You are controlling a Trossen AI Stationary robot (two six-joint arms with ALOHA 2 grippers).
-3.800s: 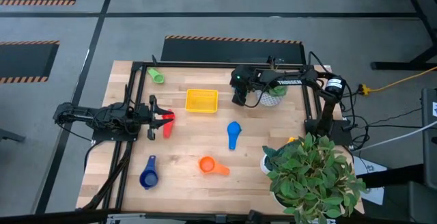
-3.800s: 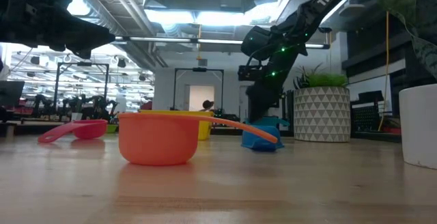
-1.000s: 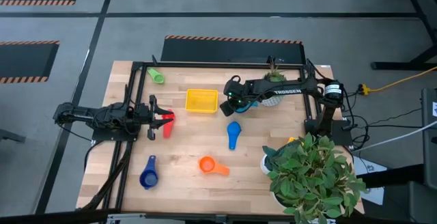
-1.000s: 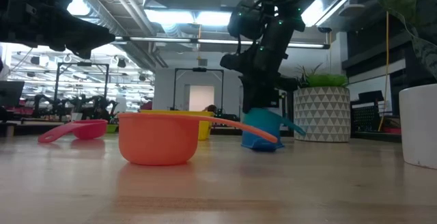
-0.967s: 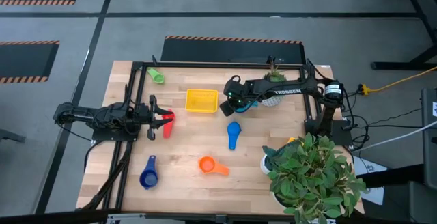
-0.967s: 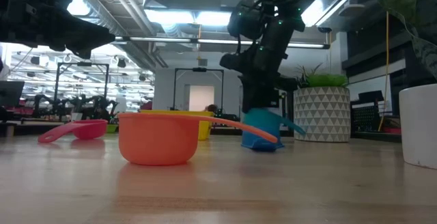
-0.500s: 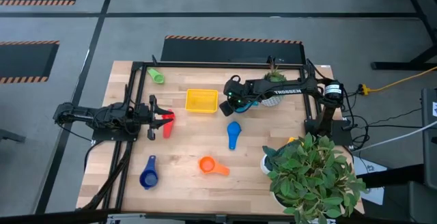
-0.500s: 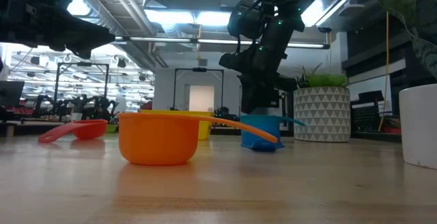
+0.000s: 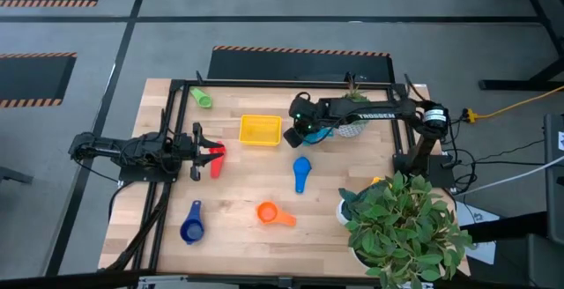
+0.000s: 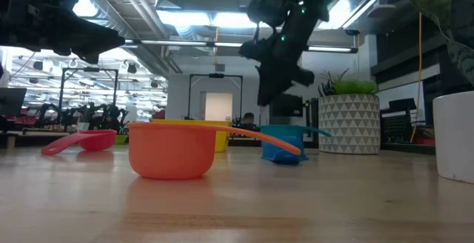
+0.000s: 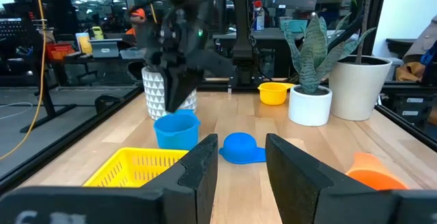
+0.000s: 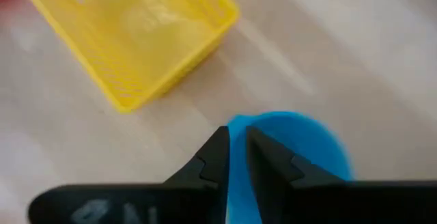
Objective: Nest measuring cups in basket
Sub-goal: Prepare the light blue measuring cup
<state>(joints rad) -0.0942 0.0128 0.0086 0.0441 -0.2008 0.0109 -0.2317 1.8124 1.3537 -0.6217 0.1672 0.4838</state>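
The light blue cup (image 9: 322, 133) stands upright on its base, just right of the yellow basket (image 9: 260, 130). My right gripper (image 12: 237, 149) hangs nearly shut above the cup (image 10: 285, 138), pointing steeply down, clear of its rim (image 11: 176, 119). The blue cup (image 9: 301, 174) lies upside down at mid-table. The orange cup (image 9: 273, 213) and the dark blue cup (image 9: 191, 225) sit near the front, and the green cup (image 9: 202, 98) is at the far left. My left gripper (image 11: 242, 162) waits open at the left edge beside the red cup (image 9: 216, 159).
A white patterned plant pot (image 9: 352, 127) stands to the right of the light blue cup. A large leafy plant (image 9: 404, 227) in a white pot fills the near right corner. Black frame rails (image 9: 264, 83) run along the table's far and side edges.
My right gripper has risen away from the light blue cup and rolled about its own axis. The cup, tipped under the fingers a second ago, now stands level on the table in the same place.
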